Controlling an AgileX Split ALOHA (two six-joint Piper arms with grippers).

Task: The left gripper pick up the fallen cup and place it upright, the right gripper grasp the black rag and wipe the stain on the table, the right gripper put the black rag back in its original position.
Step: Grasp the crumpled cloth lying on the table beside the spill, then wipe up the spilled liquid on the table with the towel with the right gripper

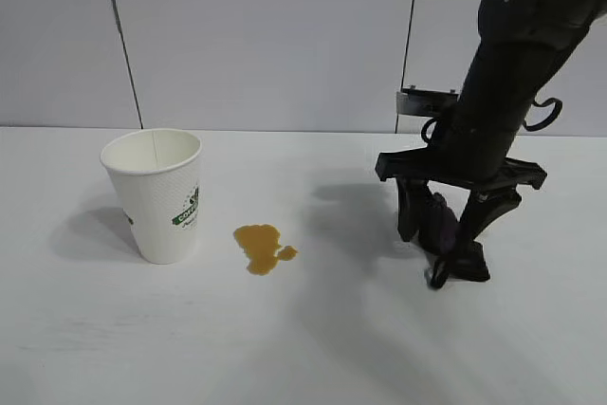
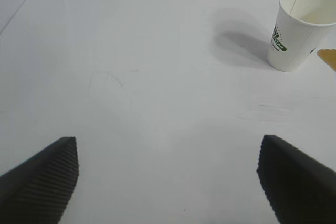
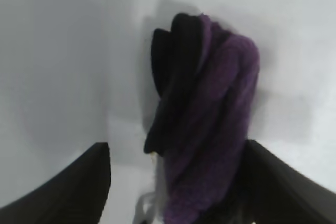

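Paper cup (image 1: 156, 194): white, textured, green and black logo, standing upright on its base toward the left side of the worktop (image 1: 303, 348), mouth up, so the righting step reads as complete. Stain (image 1: 263, 247): amber-brown blotch just to the right of the cup's base, apart from it, unwiped, with bare surface on its front and right sides. Black rag (image 1: 442, 225): bunched black cloth with a purple face, lying toward the right side of the worktop, well apart from the stain. Right gripper (image 1: 446, 234): pointing steeply down over the rag, its fingers parted and straddling the cloth on both sides; whether the pads already press the cloth cannot be told, and the rag looks to rest on the surface, so this is judged the grasp in progress. Left gripper (image 2: 168, 182): held back over the near left of the worktop, fingers spread wide, holding nothing, apparently parked clear of the work. Open room: a clear lane runs from rag to stain across the middle; the cup beside the stain is the one obstacle, so a wiping stroke is judged safer if it stops short of the cup's base.
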